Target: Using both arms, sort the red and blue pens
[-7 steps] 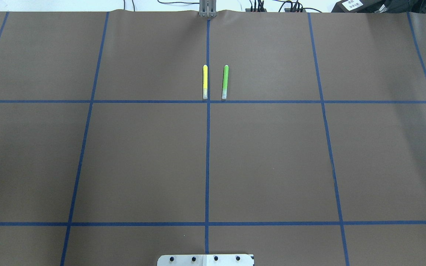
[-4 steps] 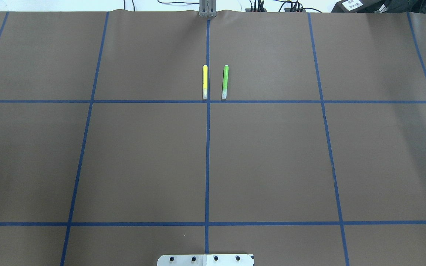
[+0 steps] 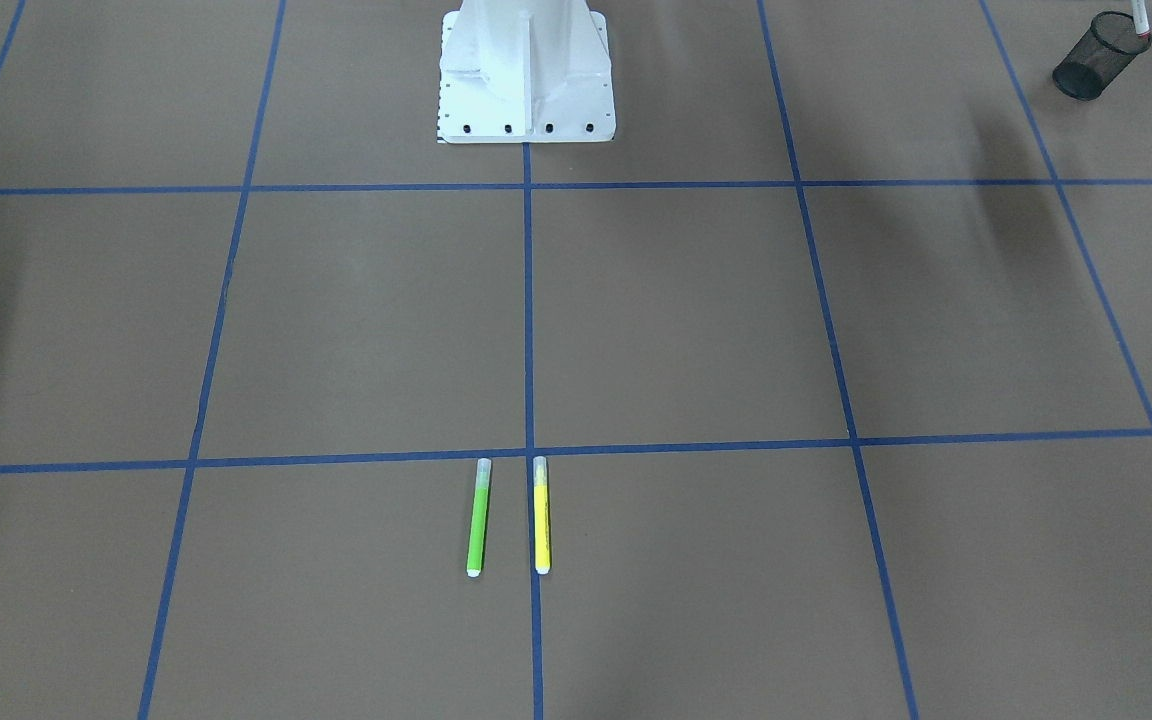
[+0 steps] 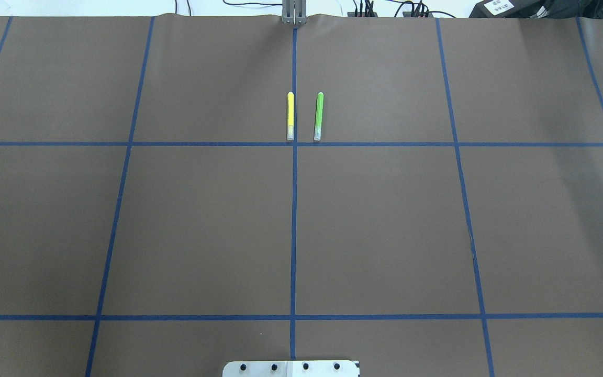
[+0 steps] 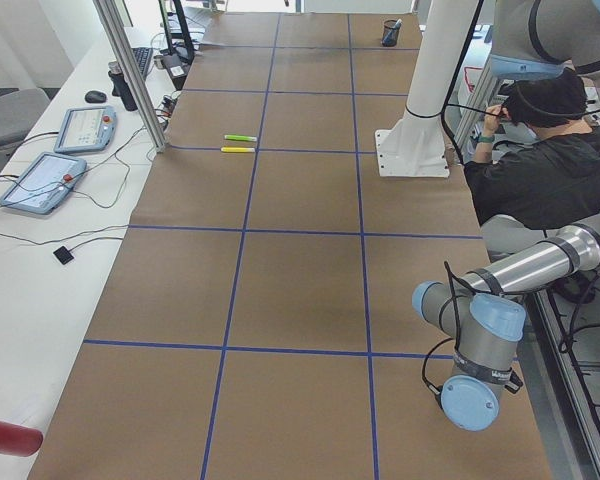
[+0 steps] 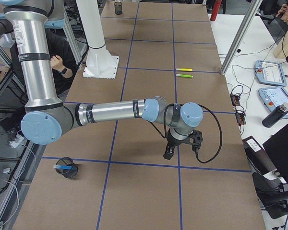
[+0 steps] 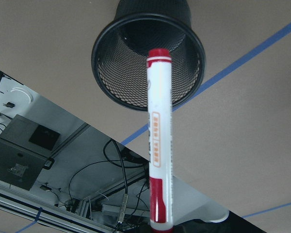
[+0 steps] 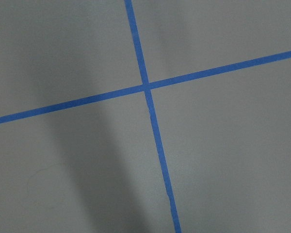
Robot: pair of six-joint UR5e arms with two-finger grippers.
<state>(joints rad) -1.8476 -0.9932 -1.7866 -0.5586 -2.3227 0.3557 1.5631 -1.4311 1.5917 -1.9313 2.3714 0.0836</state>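
The red pen point(image 7: 159, 136), white-barrelled with red ends, hangs in the air just above a black mesh cup point(image 7: 111, 77) in the left wrist view. Its near end runs out of frame toward my left gripper, whose fingers do not show. The front-facing view shows the same red pen point(image 3: 1141, 15) above that cup point(image 3: 1094, 70). The blue pen point(image 6: 62, 166) lies inside a second mesh cup point(image 6: 67, 168) on my right side. My right gripper point(image 6: 170, 152) hovers well above bare table near a tape crossing. It is wide open.
A yellow pen point(image 4: 290, 116) and a green pen point(image 4: 318, 116) lie side by side at the table's far middle. The white robot base point(image 4: 291, 368) stands at the near edge. A person point(image 5: 550, 150) sits beside the base. Tablets and cables lie along the far side.
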